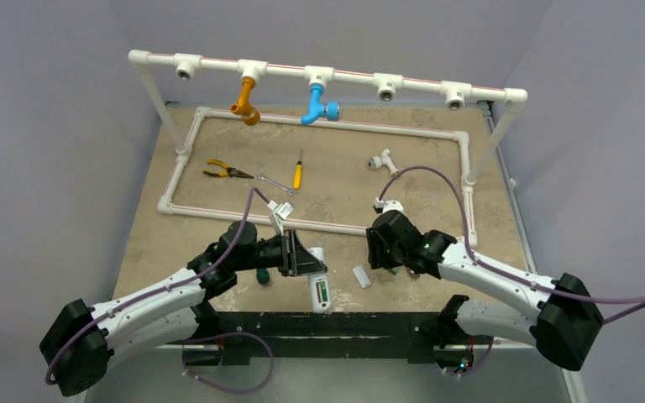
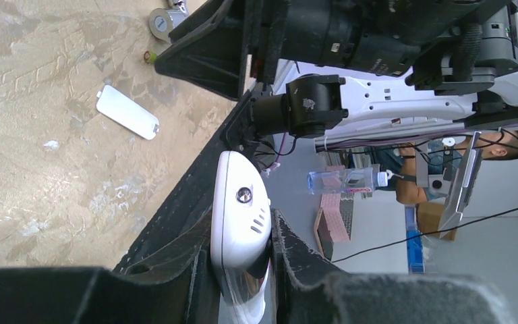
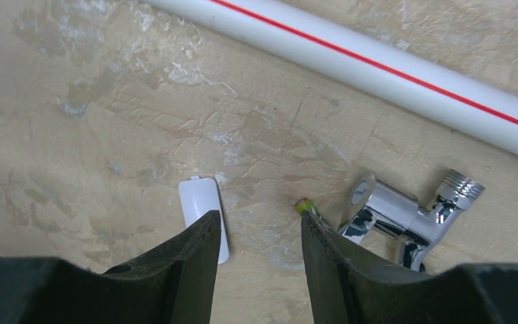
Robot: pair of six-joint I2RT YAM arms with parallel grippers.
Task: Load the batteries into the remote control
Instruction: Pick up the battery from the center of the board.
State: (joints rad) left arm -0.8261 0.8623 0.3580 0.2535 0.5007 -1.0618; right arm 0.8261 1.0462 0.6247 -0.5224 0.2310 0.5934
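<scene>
Over tan tabletop [image 1: 344, 185], left hand [image 2: 237, 233] pinches remote control [image 2: 243, 196]; right hand [image 3: 260, 226] spread beside battery [image 3: 305, 204].

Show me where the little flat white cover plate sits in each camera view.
Top external: cover plate low centre.
Left wrist: upper left.
Right wrist: bottom centre, partly behind a finger.
Shared landmark: chrome tap fitting near it, in both wrist views.

We count two grippers, the left gripper [image 2: 241, 243] and the right gripper [image 3: 257, 226]; one remote control [image 1: 320, 290]; one cover plate [image 3: 198, 199]; one battery [image 3: 303, 204] in plain sight; one chrome valve [image 3: 411, 214]; two taps, orange [image 1: 248, 102] and blue [image 1: 318, 104]; one pliers [image 1: 221, 171]; one yellow screwdriver [image 1: 297, 175].
</scene>
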